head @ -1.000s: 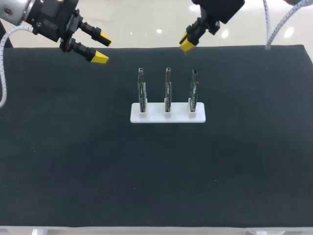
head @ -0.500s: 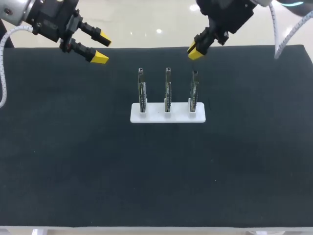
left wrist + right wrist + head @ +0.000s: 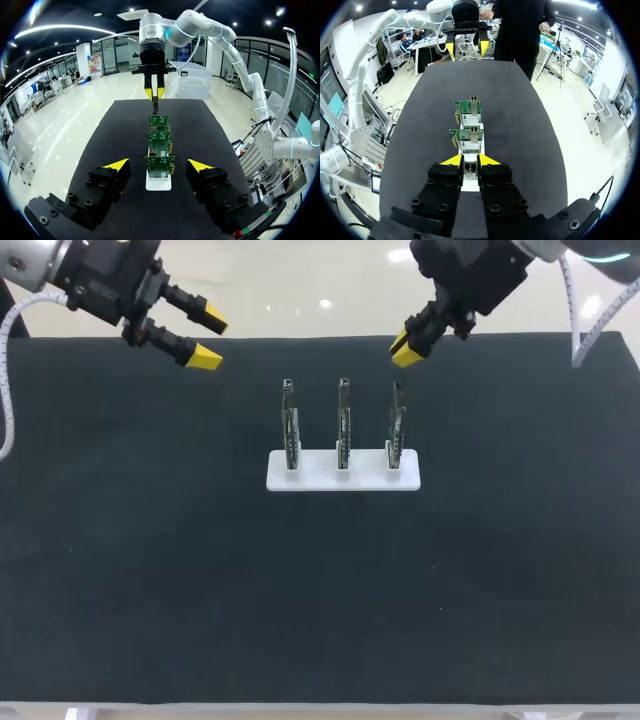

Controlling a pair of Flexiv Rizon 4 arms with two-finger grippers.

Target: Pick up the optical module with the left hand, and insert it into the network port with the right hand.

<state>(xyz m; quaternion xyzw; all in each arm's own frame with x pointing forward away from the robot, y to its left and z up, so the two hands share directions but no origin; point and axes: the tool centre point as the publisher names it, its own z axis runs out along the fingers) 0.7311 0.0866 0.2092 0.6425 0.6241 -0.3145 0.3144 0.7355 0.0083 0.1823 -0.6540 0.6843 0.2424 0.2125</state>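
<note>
Three green circuit boards (image 3: 343, 425) stand upright in a white holder (image 3: 343, 472) on the black mat, each with a metal network port at its top. My right gripper (image 3: 408, 348) hangs just above and behind the right-hand board (image 3: 397, 420), shut on a small dark optical module (image 3: 155, 105) that pokes out below its yellow tips. In the right wrist view the module (image 3: 470, 169) sits between the fingers, over the nearest board, with two more boards (image 3: 469, 107) ahead. My left gripper (image 3: 210, 338) is open and empty at the mat's far left, in line with the row of boards (image 3: 160, 166).
The black mat (image 3: 320, 590) covers the whole table, with wide bare areas in front of and beside the holder. A white cable (image 3: 8, 390) hangs from my left arm over the mat's left edge.
My right gripper has moved right and nearer, coming down toward the right-hand board with the module in it. The left arm has stayed still.
</note>
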